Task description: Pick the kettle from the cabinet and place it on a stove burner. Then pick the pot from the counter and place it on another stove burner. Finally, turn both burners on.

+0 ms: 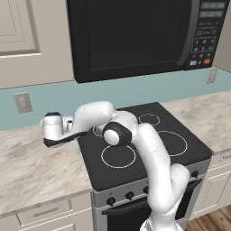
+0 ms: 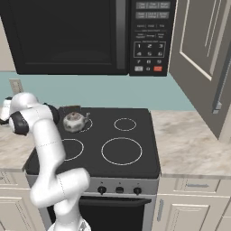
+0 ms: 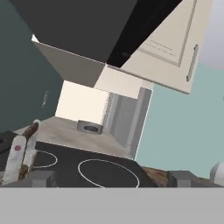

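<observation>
The small silver kettle (image 2: 74,121) stands on the rear left stove burner of the black cooktop (image 2: 140,162). My gripper (image 3: 111,177) is open, its two tips far apart with nothing between them. The hand (image 1: 53,125) hovers over the counter (image 1: 27,171) just left of the stove, apart from the kettle. In the hand view I look across the cooktop's white rings (image 3: 109,171) to the grey pot (image 3: 89,127), which sits on the far counter (image 3: 65,129). An open cabinet door (image 2: 200,58) hangs above that side.
The black microwave (image 1: 131,36) hangs low over the stove. Bare burners (image 2: 122,150) lie at the front and at the rear right (image 2: 125,124). Control knobs (image 2: 102,189) line the stove front. My own elbow (image 1: 116,134) covers the rear left of the cooktop in the left base view.
</observation>
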